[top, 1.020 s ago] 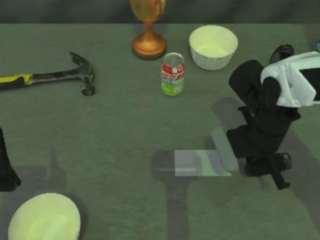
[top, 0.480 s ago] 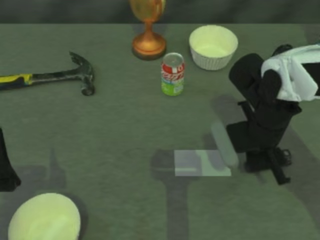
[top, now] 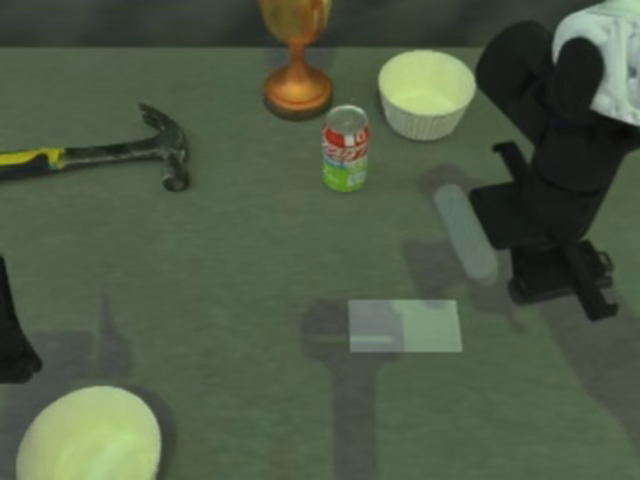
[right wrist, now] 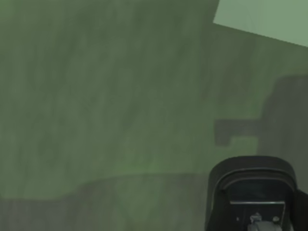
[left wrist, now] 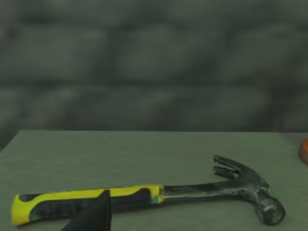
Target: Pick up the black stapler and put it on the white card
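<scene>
While the right claw (top: 590,290) seemingly grips the black stapler (right wrist: 251,195), the white card (top: 405,326) lies bare.

Right claw (top: 560,280) raised at table's right; left arm parked far left.

The right arm's tool (top: 575,285) hung over the worktop (top: 240,260) right of the white card (top: 405,326), apart from it. A soda can (top: 345,148), a white bowl (top: 427,94), a goblet (top: 297,60) and a hammer (top: 110,152) lay farther back. The left arm (top: 12,330) sat at the left edge.
</scene>
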You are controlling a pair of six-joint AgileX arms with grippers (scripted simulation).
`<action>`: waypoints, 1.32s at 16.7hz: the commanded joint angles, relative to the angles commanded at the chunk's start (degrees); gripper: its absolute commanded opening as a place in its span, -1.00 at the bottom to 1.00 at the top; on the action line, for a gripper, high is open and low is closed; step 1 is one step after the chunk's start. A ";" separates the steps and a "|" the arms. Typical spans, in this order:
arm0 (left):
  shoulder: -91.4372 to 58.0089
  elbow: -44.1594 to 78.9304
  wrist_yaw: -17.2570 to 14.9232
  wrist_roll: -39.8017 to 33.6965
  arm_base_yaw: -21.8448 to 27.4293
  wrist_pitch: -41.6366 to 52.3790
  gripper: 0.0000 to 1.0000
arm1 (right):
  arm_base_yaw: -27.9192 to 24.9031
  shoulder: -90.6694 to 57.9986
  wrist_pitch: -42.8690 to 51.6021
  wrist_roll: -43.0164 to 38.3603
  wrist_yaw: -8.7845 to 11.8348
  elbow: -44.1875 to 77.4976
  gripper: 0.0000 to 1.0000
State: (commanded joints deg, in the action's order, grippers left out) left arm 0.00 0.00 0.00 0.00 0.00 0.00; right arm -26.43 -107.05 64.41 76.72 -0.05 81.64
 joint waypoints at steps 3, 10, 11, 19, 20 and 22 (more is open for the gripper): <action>0.00 0.00 0.00 0.00 0.00 0.00 1.00 | 0.02 0.30 0.36 -0.06 0.00 0.28 -1.00; 0.00 0.00 0.00 0.00 0.00 0.00 1.00 | -0.61 -0.72 -1.03 -8.59 -1.09 2.92 -1.00; 0.00 0.00 0.00 0.00 0.00 0.00 1.00 | -0.84 -1.05 -1.44 -12.09 -1.47 3.92 -1.00; 0.00 0.00 0.00 0.00 0.00 0.00 1.00 | -2.35 -5.03 -3.45 -61.73 -4.57 12.46 -1.00; 0.00 0.00 0.00 0.00 0.00 0.00 1.00 | -2.49 -5.56 -3.40 -70.05 -4.84 13.18 -1.00; 0.00 0.00 0.00 0.00 0.00 0.00 1.00 | -2.77 -6.64 -2.90 -87.23 -5.18 14.28 -1.00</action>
State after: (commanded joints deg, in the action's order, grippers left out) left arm 0.00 0.00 0.00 0.00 0.00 0.00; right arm -29.21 -113.70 61.51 -10.51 -5.23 95.92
